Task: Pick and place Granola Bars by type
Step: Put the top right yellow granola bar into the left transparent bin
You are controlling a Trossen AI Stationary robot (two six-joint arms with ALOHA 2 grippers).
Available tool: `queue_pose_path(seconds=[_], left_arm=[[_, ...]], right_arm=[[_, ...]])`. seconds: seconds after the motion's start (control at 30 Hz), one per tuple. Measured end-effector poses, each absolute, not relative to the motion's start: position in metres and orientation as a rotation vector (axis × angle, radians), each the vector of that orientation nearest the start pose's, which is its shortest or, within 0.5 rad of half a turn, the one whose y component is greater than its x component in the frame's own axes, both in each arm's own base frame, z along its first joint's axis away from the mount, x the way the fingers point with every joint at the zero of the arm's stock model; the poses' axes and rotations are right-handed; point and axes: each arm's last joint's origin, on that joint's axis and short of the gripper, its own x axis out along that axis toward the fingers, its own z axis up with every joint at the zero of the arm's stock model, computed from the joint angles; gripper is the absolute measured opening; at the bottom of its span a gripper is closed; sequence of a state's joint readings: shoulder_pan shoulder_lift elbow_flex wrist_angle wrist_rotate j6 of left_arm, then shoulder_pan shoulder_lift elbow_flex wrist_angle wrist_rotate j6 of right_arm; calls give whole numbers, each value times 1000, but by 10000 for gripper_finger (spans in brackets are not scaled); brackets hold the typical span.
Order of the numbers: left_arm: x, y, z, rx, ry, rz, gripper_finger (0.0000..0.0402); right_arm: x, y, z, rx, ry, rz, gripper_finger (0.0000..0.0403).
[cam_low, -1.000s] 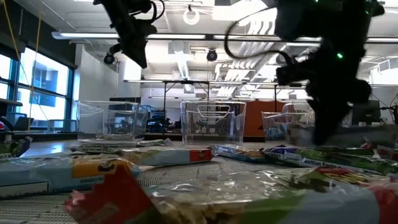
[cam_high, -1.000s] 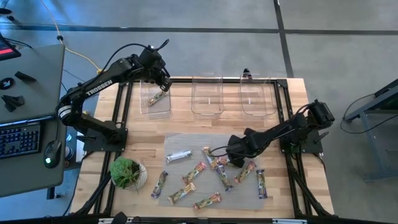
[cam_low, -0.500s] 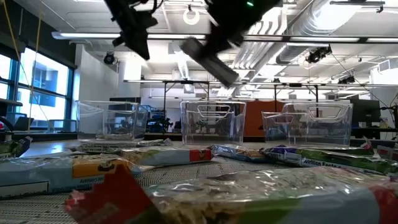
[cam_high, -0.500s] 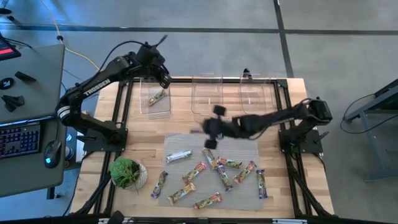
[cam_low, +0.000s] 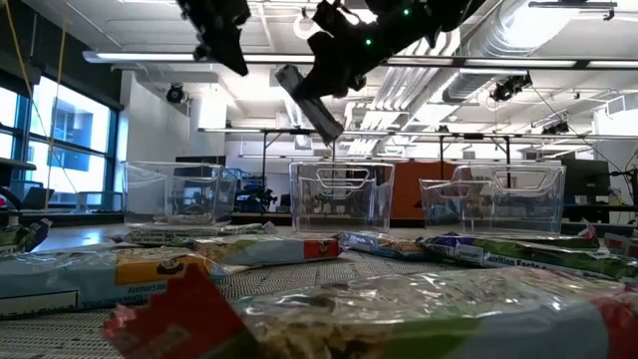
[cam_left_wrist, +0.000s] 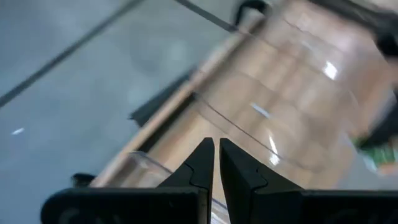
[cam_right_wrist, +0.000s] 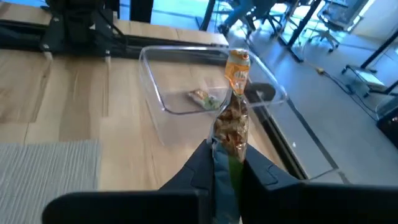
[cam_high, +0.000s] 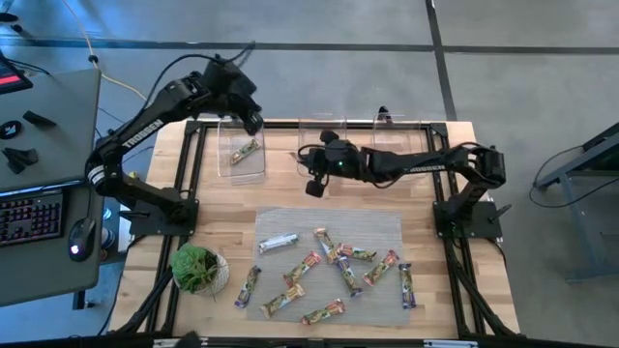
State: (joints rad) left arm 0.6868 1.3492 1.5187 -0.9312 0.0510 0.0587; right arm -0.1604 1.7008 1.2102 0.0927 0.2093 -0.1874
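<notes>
I have the right gripper [cam_high: 311,184] clamped on a bar [cam_right_wrist: 233,115], a green and orange wrapper with granola showing through its clear middle, held by one end so the rest sticks out past the fingers. It hangs in the air near the table's far edge, above the left side of the middle bin [cam_high: 322,147], with the far-left bin [cam_right_wrist: 205,87] ahead of it. That bin already holds one bar [cam_high: 244,151] that looks like the same kind, so I judge that is where this one belongs.

To do this well I would carry it high enough that the dangling end clears the bin wall, stop over the bin's middle, then let go low. The left gripper [cam_high: 253,124], fingers together and empty, sits above that bin's far edge, so I would keep my path clear of it.

The other bars [cam_high: 331,261] lie on the grey mat [cam_high: 379,224] toward the near edge. The left arm reads TROSSEN [cam_high: 153,129]; wrapper print is too small to read.
</notes>
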Motion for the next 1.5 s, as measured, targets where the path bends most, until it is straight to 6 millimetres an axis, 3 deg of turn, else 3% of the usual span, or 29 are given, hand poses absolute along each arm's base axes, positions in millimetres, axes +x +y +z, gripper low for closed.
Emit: queue_pose_path(seconds=[0.17,0.3,0.5,0.6,0.73,1.0,1.2,1.37,1.5], left_arm=[[219,169,379,-195,762,300,19],[237,171,374,-89,729,198,19],[259,172,360,-17,767,159,19],[267,177,350,-21,811,236,19],[274,183,339,-16,835,204,19],[278,184,341,-12,788,171,23],[278,183,341,23,790,145,81],[283,170,340,97,768,-30,134],[290,153,339,186,760,-165,142]], right_arm=[[376,-69,277,-208,407,-330,39],[374,-69,278,-205,412,-328,38],[370,-67,269,-149,505,-323,25],[368,-67,266,-141,543,-332,29],[367,-68,265,-148,563,-364,39],[366,-68,263,-155,584,-369,29],[365,-67,262,-155,599,-367,36],[365,-67,262,-156,601,-367,39],[364,-67,260,-158,624,-370,29]])
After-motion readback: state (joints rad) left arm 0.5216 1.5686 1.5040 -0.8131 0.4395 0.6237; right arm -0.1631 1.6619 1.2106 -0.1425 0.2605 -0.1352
